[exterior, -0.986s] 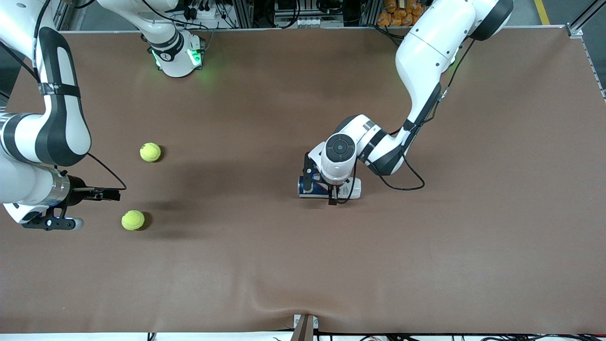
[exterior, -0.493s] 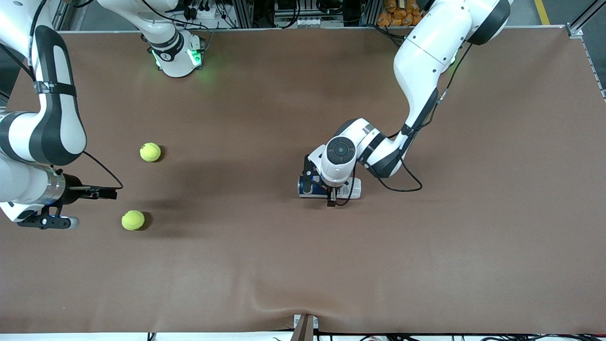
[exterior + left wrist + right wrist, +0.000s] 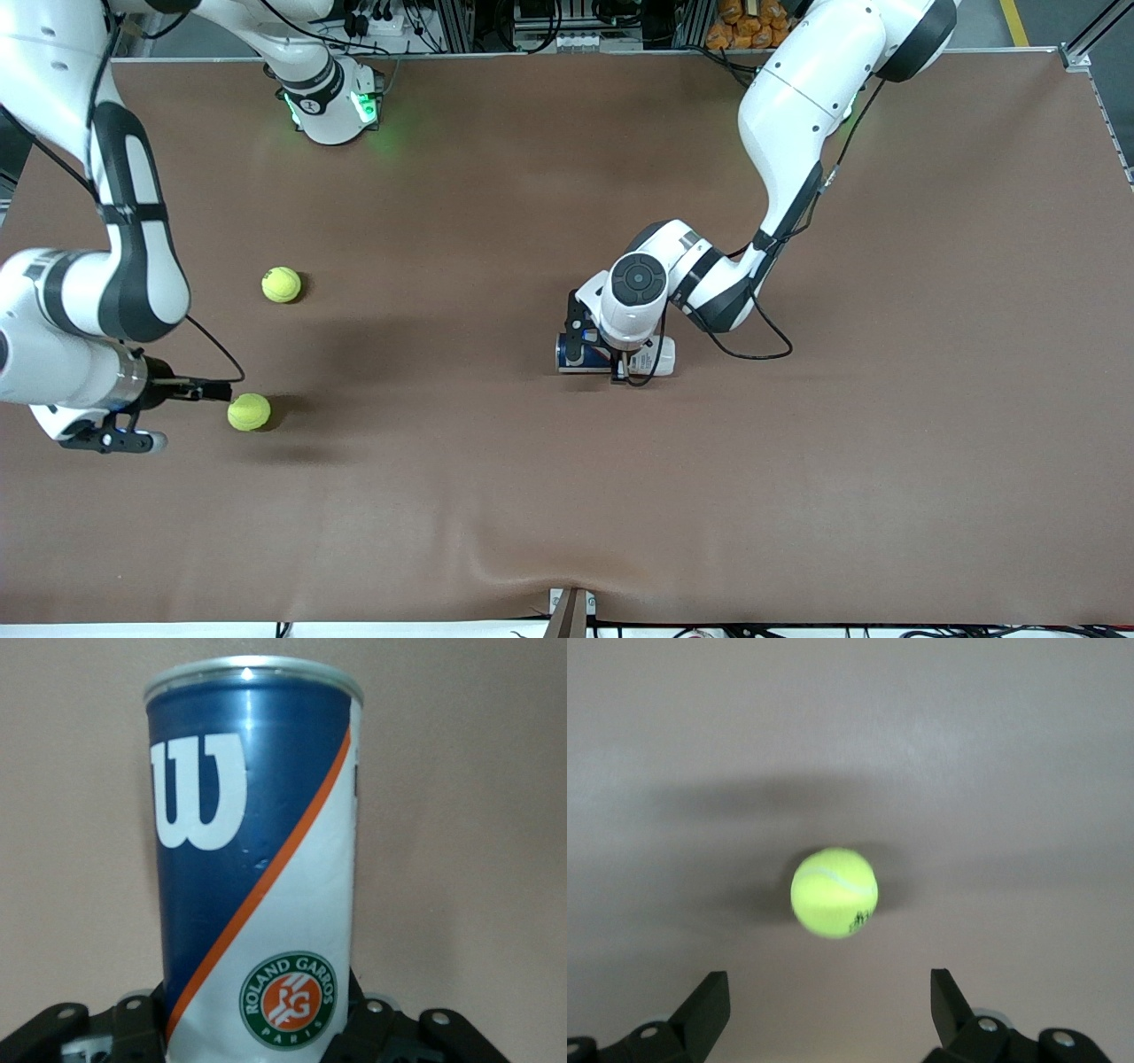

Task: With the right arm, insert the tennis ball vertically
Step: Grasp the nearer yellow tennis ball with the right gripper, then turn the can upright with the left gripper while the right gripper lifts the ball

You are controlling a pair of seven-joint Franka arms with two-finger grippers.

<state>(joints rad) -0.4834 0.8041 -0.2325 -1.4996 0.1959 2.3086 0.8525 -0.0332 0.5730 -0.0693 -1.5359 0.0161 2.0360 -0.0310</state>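
Observation:
Two yellow tennis balls lie on the brown table toward the right arm's end. One ball [image 3: 281, 284] is farther from the front camera, the other ball [image 3: 249, 412] [image 3: 834, 892] nearer. My right gripper [image 3: 215, 390] [image 3: 828, 1003] is open, low and just short of the nearer ball, which is ahead of its fingertips [image 3: 709, 1001] and not between them. At mid-table a blue-and-white Wilson can [image 3: 576, 352] [image 3: 257, 859] lies on its side. My left gripper [image 3: 613, 361] is shut on the can's middle.
The right arm's base [image 3: 332, 106] with green lights stands at the table's back edge. A black cable [image 3: 753, 341] loops from the left wrist back up to the left arm. A small bracket [image 3: 571, 611] sits at the table's front edge.
The right arm has swung its gripper down toward the nearer ball. The left gripper has closed on the can, which shifted slightly.

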